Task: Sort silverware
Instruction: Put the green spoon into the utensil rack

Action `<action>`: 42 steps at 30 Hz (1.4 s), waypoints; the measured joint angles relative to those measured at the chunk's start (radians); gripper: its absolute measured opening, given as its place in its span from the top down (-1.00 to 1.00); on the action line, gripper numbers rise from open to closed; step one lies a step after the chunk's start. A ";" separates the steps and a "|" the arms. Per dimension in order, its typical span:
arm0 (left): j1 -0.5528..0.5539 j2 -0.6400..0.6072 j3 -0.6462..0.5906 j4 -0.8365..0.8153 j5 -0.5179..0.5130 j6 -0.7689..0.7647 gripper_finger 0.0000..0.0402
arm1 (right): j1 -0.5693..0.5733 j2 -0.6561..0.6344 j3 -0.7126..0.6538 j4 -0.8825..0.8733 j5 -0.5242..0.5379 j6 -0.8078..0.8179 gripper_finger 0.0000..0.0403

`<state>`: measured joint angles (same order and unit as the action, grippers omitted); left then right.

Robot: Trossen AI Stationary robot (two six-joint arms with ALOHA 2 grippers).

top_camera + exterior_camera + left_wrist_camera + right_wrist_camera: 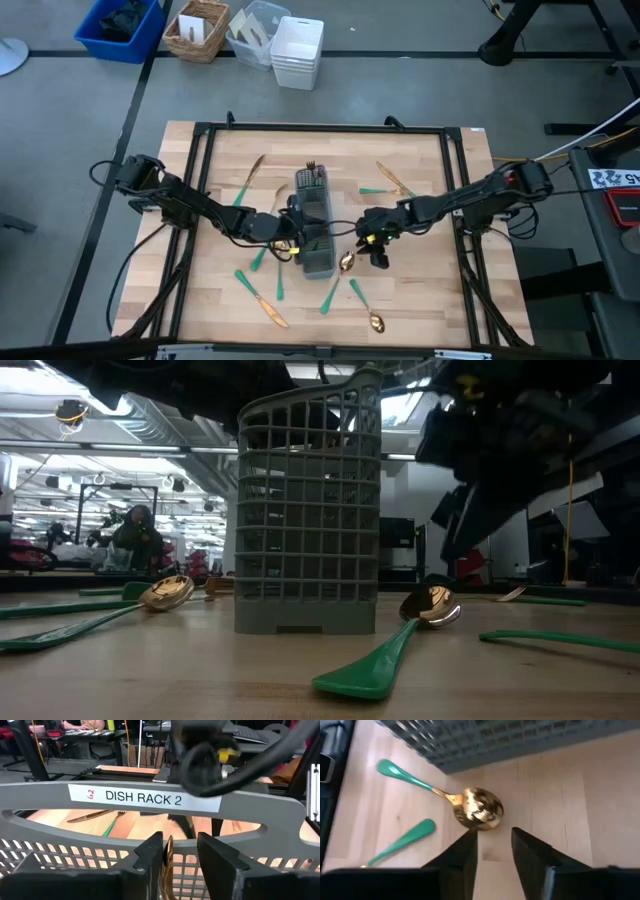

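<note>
Spoon (479, 810) lies just ahead of the parted, empty right gripper (494, 851), which should straddle its neck squarely; left gripper (181, 854), fingers apart, releases gold piece (168, 865) over caddy (150, 800)

The tall grey plastic mesh caddy (316, 225) stands mid-table on the pale wooden tabletop (430, 300). A gold-headed, green-handled spoon (338, 279) lies just beside its right near corner. More green-handled gold silverware (262, 296) lies scattered left, right and behind.
</note>
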<state>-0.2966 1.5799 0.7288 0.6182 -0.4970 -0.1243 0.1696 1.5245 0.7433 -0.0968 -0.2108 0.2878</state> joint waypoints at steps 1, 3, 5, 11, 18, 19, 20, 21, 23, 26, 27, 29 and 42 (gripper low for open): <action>0.000 0.000 0.000 0.000 0.000 -0.002 0.41 | 0.000 0.011 0.000 0.002 0.000 0.000 0.35; 0.000 0.000 0.000 -0.005 0.000 0.000 0.40 | 0.000 0.037 0.000 0.015 0.000 0.000 0.30; 0.000 0.000 0.000 -0.005 0.000 0.000 0.40 | 0.000 0.059 0.001 0.029 0.000 0.007 0.28; 0.000 0.000 0.000 -0.006 0.000 0.000 0.42 | 0.000 0.107 0.001 0.100 0.000 0.029 0.27; 0.000 0.000 0.000 -0.009 0.000 0.001 0.42 | 0.000 0.170 0.001 0.151 0.000 0.086 0.27; 0.000 0.000 0.000 -0.009 -0.001 0.001 0.42 | 0.000 0.182 0.001 0.159 -0.001 0.086 0.27; 0.000 0.000 0.000 -0.009 0.000 0.001 0.42 | 0.000 0.193 0.001 0.169 -0.008 0.086 0.27; 0.000 0.000 0.000 -0.009 0.000 0.001 0.42 | 0.000 0.201 0.001 0.179 -0.020 0.086 0.27; 0.000 0.000 0.000 -0.009 -0.001 0.001 0.42 | -0.001 0.210 0.002 0.196 -0.039 0.086 0.28; 0.000 0.000 0.000 -0.009 -0.001 0.001 0.42 | 0.000 0.213 0.002 0.206 -0.034 0.083 0.38; 0.000 0.000 0.000 -0.008 -0.001 0.001 0.42 | 0.000 0.213 0.002 0.206 -0.028 0.083 0.44; 0.000 0.000 0.000 -0.008 -0.001 0.001 0.42 | 0.000 0.214 0.002 0.208 -0.018 0.082 0.58; -0.008 -0.001 0.000 0.007 -0.001 0.001 0.42 | 0.000 0.216 0.012 0.275 -0.073 0.126 0.92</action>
<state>-0.3046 1.5791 0.7288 0.6247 -0.4982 -0.1234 0.1699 1.7401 0.7552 0.1786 -0.2837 0.4143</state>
